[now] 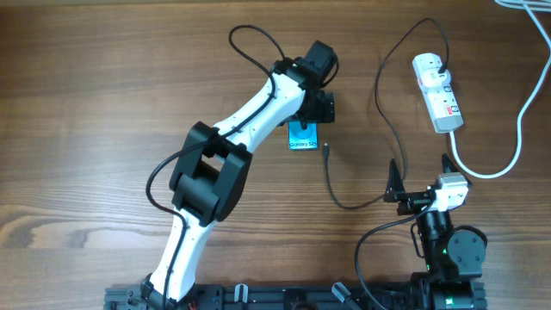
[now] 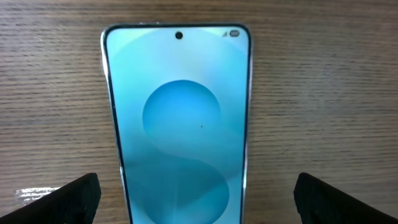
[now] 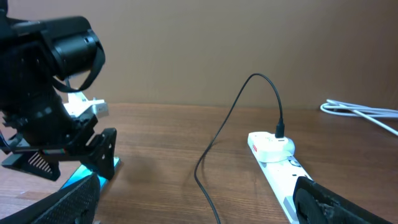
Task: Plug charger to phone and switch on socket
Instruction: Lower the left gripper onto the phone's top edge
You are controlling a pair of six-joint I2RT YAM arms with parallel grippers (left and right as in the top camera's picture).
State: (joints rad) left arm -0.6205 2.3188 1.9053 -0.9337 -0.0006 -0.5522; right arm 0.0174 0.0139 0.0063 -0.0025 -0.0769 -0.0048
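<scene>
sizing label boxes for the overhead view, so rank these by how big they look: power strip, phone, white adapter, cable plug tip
1. power strip
2. phone and white adapter: too close to rank, since the phone is partly hidden under the left hand
3. cable plug tip

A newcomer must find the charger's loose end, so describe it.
Start at the white power strip at the far right. Follow the thin black cable from it to the dark tip beside the turquoise phone; the other cord is thick white.
</scene>
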